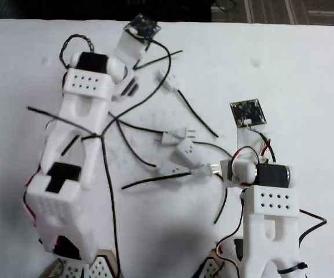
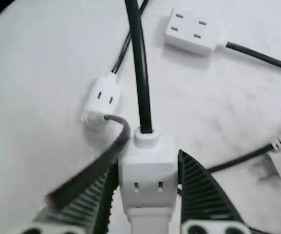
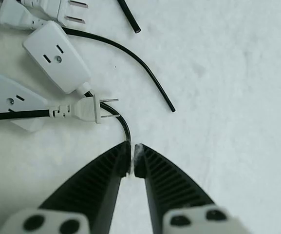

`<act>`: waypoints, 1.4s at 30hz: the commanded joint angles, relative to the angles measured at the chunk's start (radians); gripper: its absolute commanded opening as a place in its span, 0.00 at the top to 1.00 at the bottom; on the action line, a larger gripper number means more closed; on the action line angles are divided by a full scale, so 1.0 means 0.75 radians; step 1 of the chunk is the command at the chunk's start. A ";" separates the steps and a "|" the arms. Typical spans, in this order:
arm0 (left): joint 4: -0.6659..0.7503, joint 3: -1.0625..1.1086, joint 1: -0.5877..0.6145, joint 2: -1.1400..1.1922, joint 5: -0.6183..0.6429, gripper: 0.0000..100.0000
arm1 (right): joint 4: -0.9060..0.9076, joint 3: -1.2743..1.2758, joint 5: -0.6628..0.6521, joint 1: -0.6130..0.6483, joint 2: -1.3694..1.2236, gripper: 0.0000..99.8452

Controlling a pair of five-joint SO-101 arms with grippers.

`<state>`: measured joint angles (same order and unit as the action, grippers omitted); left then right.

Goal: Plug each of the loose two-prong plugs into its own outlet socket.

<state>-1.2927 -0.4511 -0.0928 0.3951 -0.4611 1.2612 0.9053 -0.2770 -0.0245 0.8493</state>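
In the left wrist view my left gripper (image 2: pixel 147 195) is shut on a white outlet socket (image 2: pixel 147 170) whose black cord (image 2: pixel 140 63) runs away from it. A second socket (image 2: pixel 101 100) and a wider socket block (image 2: pixel 194 30) lie beyond. In the high view this gripper (image 1: pixel 131 87) is at the table's far left. My right gripper (image 3: pixel 132 158) is shut, just to the right of a loose two-prong plug (image 3: pixel 89 108). A black cord (image 3: pixel 123 122) runs in under its tips. Two sockets (image 3: pixel 57 56) (image 3: pixel 11 100) and another plug (image 3: pixel 57 7) lie past it.
Black cords (image 1: pixel 106 174) cross the white table (image 1: pixel 282 63) between the arms, one lying over the left arm (image 1: pixel 77 127). A loose cord end (image 3: pixel 172 108) lies near the right gripper. Another white connector (image 1: pixel 171 81) sits toward the back centre.
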 commanded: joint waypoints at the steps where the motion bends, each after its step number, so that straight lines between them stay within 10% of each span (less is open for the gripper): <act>1: 0.166 -0.176 0.019 0.116 0.012 0.98 | -0.019 -0.004 -0.010 0.001 0.028 0.98; 9: 0.364 -0.454 0.019 0.549 0.012 0.94 | -0.019 -0.004 -0.010 0.001 0.026 0.98; 17: -0.076 -1.011 0.089 0.680 0.162 0.75 | -0.019 -0.004 -0.010 0.001 0.024 0.98; 27: -0.616 -1.635 0.105 0.676 0.143 0.76 | -0.019 -0.004 -0.010 0.003 0.019 0.98; 34: -0.653 -1.604 0.216 0.611 0.135 0.99 | -0.050 0.025 -0.010 0.003 0.017 0.98; 42: -0.657 -1.626 0.414 0.525 0.143 0.93 | -0.066 0.025 -0.010 0.003 0.017 0.98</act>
<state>-1.7791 -1.6372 0.1450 0.9106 -0.3567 1.2352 0.9268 -0.2770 -0.0245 0.8493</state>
